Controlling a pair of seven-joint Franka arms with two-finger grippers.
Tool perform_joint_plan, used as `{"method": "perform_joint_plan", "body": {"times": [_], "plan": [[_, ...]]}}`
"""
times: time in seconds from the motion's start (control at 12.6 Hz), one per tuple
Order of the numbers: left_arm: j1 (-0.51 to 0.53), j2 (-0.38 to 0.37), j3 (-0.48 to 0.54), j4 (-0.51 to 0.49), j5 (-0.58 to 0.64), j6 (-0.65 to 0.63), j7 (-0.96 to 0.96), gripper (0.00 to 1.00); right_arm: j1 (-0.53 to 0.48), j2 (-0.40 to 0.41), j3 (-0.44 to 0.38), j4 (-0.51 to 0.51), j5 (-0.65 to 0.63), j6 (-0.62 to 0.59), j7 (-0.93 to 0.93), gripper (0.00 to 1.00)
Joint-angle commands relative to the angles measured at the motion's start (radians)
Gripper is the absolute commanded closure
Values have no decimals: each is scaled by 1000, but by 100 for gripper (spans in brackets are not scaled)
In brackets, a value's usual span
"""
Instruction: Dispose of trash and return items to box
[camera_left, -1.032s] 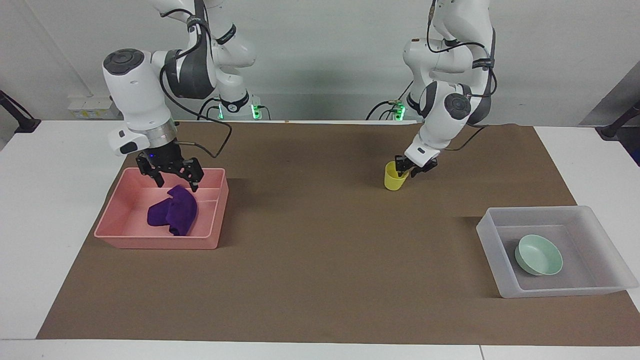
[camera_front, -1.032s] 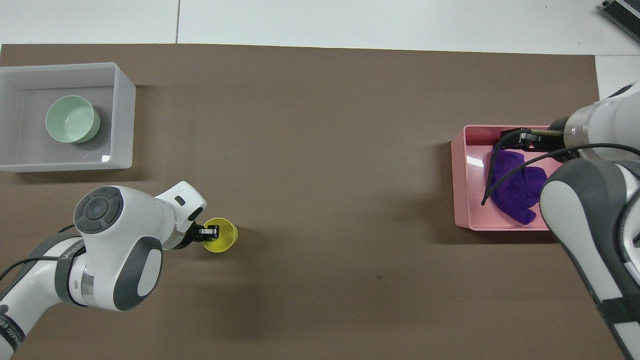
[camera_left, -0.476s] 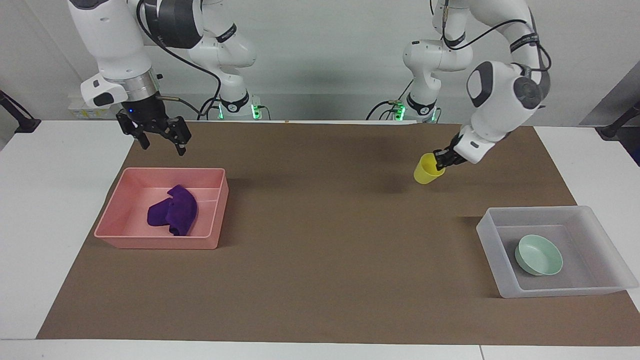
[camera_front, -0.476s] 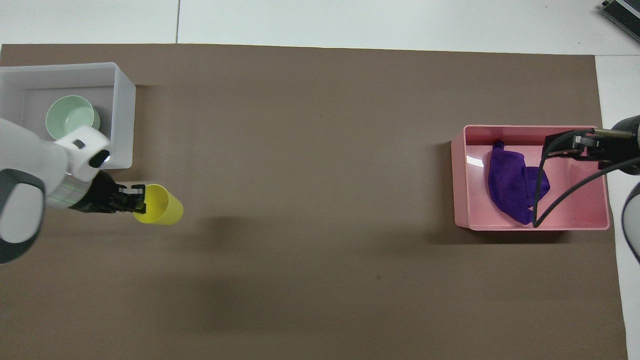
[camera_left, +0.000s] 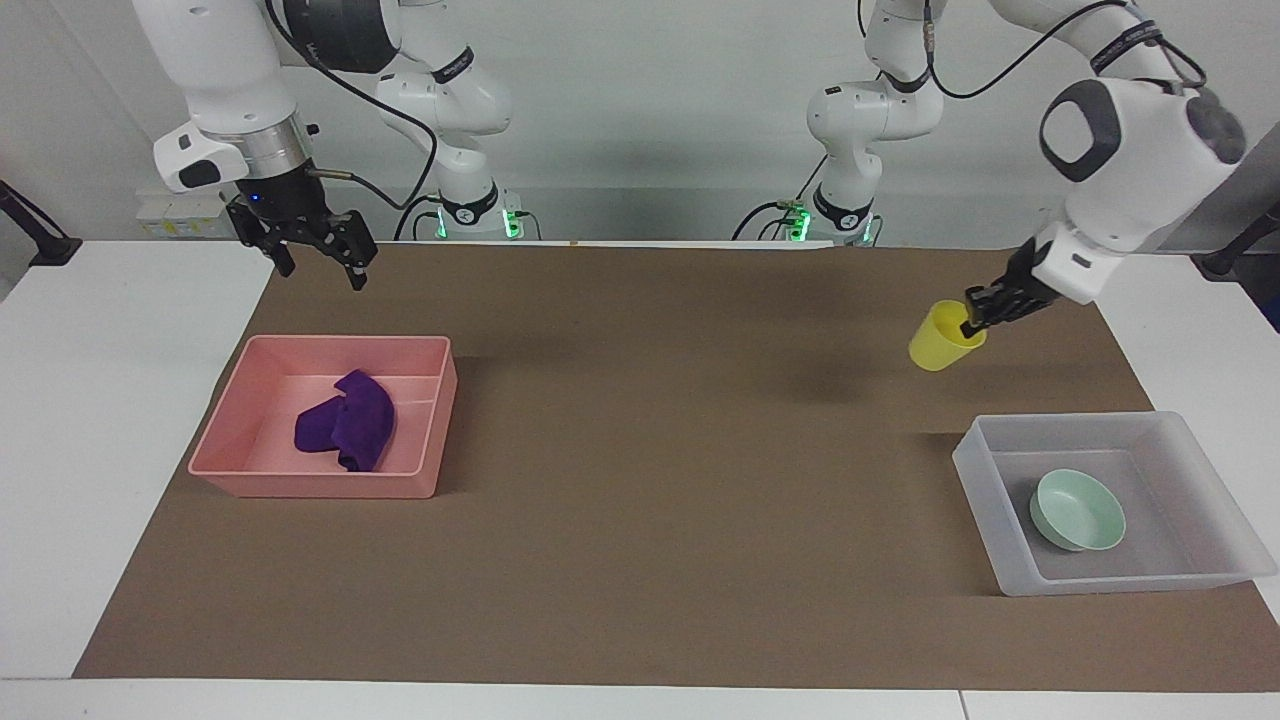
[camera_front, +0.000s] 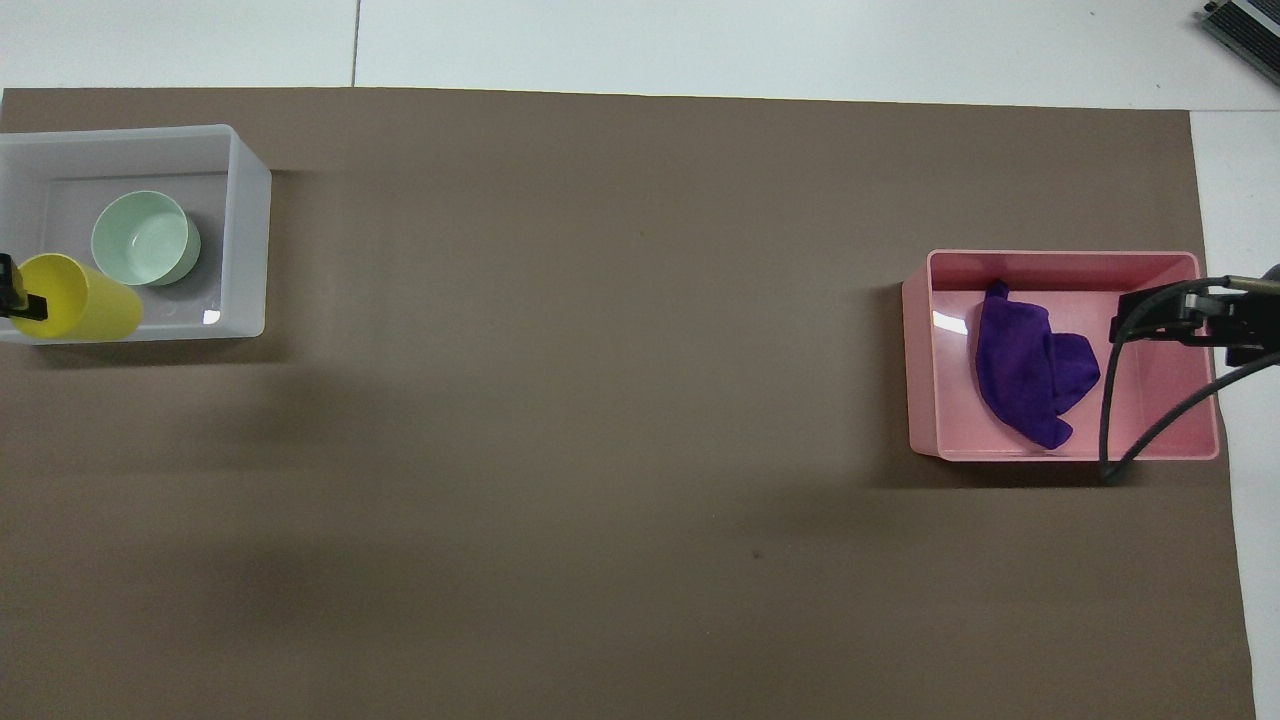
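The small yellow plastic cup (camera_left: 941, 337) is hanging tilted in the air, clamped at its rim by the left gripper (camera_left: 972, 318), over the brown mat (camera_left: 650, 500) at the left arm's end of the surface (camera_left: 100, 450). In the facing view it is sitting up off the mat, apart from the shallow translucent whitish plastic box (camera_left: 1215, 490); in the overhead view it is overlapping the box's rim on the robots' side. The left gripper is closing on the cup's rim and touching nothing else.

The pale mint-green round bowl (camera_left: 1078, 510) is resting upright on the floor of the box.

The small deep-purple cloth rag (camera_left: 345, 421) is lying crumpled on the floor of the pink rectangular plastic bin (camera_left: 235, 415) at the right arm's end of the surface.

The right gripper (camera_left: 318, 262) is hanging in the air well above the rag and the pink bin. Its fingers are spread apart, gripping nothing and touching nothing.
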Motion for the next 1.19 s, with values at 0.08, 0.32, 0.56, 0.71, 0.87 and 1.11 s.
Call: {"method": "perform_joint_plan", "body": {"times": [0.08,0.32,0.56,0.71,0.87,1.11], "plan": [[39,295,-11,235,21,148,8,100,-32,13,-1,29,35,-39,-63,0],[41,373,-11,232,24,220,8,100,-24,5,-1,12,35,-38,-60,0],[31,399,-11,232,21,244,3,100,-21,-4,-1,-8,35,-33,-57,0],[33,398,-11,231,21,238,9,1,-21,-4,-1,-8,35,-35,-57,0],[28,375,-11,241,21,223,1,0,-22,-7,-1,-8,35,-35,-59,0],[21,254,-22,240,15,98,0,0,-21,-7,1,-7,35,-35,-56,0]]}}
